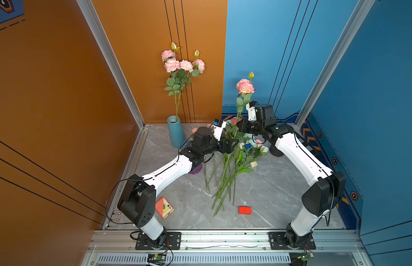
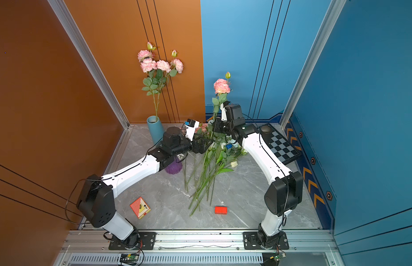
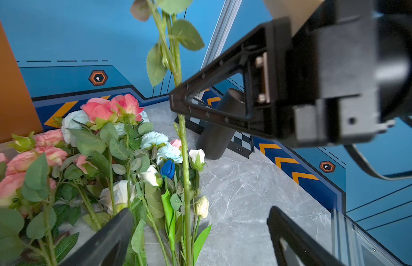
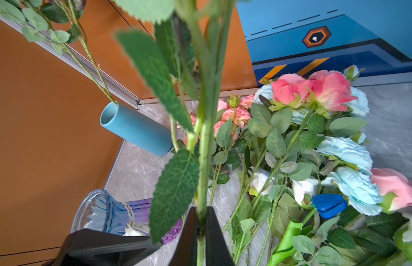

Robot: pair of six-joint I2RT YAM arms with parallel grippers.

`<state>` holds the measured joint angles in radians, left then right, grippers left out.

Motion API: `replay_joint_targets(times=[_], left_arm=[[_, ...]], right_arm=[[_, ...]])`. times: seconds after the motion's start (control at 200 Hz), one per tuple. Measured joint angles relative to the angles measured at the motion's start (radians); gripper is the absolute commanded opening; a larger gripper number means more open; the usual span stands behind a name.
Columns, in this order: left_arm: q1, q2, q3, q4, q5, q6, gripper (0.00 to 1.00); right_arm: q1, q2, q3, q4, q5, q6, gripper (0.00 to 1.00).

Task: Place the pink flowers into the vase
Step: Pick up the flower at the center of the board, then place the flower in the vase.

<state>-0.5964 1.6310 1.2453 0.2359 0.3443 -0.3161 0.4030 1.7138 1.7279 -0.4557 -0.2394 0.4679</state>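
A blue cylinder vase [image 1: 175,133] [image 2: 155,129] [image 4: 136,129] stands at the back left with several pink flowers [image 1: 182,64] in it. My right gripper [image 1: 240,125] [image 4: 201,221] is shut on the green stem of another pink flower [image 1: 245,86] [image 2: 221,86], holding it upright over the pile. My left gripper [image 1: 230,145] [image 3: 200,211] is open, its fingers wide on either side of that stem [image 3: 186,161], lower down and not touching it. More pink flowers [image 3: 113,108] [image 4: 313,89] lie in the pile on the table.
Pale blue and white flowers [image 1: 251,149] lie mixed in the pile, stems [image 1: 223,188] pointing to the front. A purple glass vase [image 2: 174,167] [image 4: 113,214] stands under my left arm. A card box [image 1: 164,207], a red block [image 1: 244,210] and a chessboard [image 2: 282,146] are nearby.
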Motion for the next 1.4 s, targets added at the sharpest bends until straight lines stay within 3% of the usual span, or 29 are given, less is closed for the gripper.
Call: replay_joint_targets(times=[0.025,0.29,0.481,0.876,0.931,1.046,1.176,1.402], left_arm=[[0.000,0.006,0.006,-0.001,0.005,-0.003,0.87],[0.000,0.054,0.039,-0.005,0.025,-0.020,0.46],[0.000,0.057,0.048,-0.005,0.023,-0.025,0.37],[0.000,0.057,0.052,-0.009,0.019,-0.027,0.00],[0.000,0.057,0.052,-0.010,0.017,-0.024,0.00],[-0.001,0.057,0.053,-0.015,0.011,-0.021,0.00],[-0.001,0.057,0.055,-0.027,-0.006,-0.014,0.00],[0.001,0.057,0.116,-0.046,-0.076,0.042,0.00]], right_arm=[[0.004,-0.005,0.000,0.005,0.000,0.000,0.10],[0.025,-0.034,0.000,0.029,-0.012,0.000,0.10],[0.033,-0.034,0.000,0.029,-0.019,0.001,0.10],[0.037,-0.034,-0.004,0.029,-0.019,0.001,0.10],[0.037,-0.034,-0.004,0.029,-0.019,0.000,0.10],[0.038,-0.034,-0.004,0.030,-0.018,0.002,0.17],[0.040,-0.035,-0.007,0.031,-0.018,0.006,0.33],[0.041,-0.078,-0.058,0.040,-0.002,-0.003,0.75]])
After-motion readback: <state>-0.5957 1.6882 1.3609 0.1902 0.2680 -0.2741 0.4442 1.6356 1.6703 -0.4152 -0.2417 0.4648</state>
